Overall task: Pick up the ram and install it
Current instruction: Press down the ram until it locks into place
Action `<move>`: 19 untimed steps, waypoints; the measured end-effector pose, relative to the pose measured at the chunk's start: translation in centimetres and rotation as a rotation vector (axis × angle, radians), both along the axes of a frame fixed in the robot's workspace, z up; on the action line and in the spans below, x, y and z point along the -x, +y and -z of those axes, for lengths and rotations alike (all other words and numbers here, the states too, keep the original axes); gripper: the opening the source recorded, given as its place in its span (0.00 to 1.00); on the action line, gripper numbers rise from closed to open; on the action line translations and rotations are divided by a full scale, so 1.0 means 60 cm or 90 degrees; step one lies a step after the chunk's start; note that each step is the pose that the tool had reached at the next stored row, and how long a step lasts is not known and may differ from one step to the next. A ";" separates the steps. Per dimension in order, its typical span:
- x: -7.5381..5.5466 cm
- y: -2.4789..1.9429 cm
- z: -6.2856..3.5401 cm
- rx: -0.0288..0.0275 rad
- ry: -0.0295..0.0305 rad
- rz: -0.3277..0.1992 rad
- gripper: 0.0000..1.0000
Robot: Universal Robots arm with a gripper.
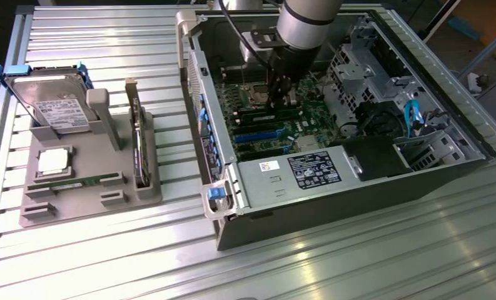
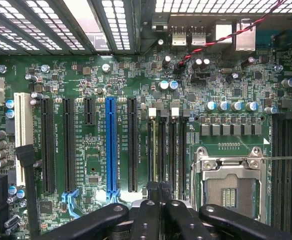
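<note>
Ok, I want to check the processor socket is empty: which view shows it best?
The wrist view: the processor socket lies face-on, metal frame around bare contacts. The exterior view gives it as a silvery patch, partly hidden by the arm.

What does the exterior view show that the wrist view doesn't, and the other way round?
Exterior view alone: the grey holder on the table, carrying a hard drive, a silver processor and one ram stick, plus the power supply. Wrist view alone: the processor socket's bare contacts and a red and black wire. Both: the shut gripper over the green motherboard inside the case.
</note>
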State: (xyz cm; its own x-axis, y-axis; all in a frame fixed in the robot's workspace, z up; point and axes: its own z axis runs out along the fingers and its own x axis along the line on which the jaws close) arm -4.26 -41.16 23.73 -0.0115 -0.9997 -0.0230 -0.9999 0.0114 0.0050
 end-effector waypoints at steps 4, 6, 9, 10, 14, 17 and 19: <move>0.000 0.0000 -0.001 -0.0001 0.0000 0.000 0.11; 0.002 0.0000 -0.001 0.0001 0.0000 0.000 0.11; 0.010 -0.0001 -0.001 0.0000 0.0000 0.000 0.11; 0.015 0.0000 -0.001 -0.0002 -0.0002 0.000 0.11; 0.036 0.0000 -0.001 -0.0002 -0.0008 0.000 0.11; 0.046 0.0000 -0.001 -0.0002 -0.0012 0.000 0.11; 0.054 0.0000 -0.001 -0.0002 -0.0016 0.000 0.11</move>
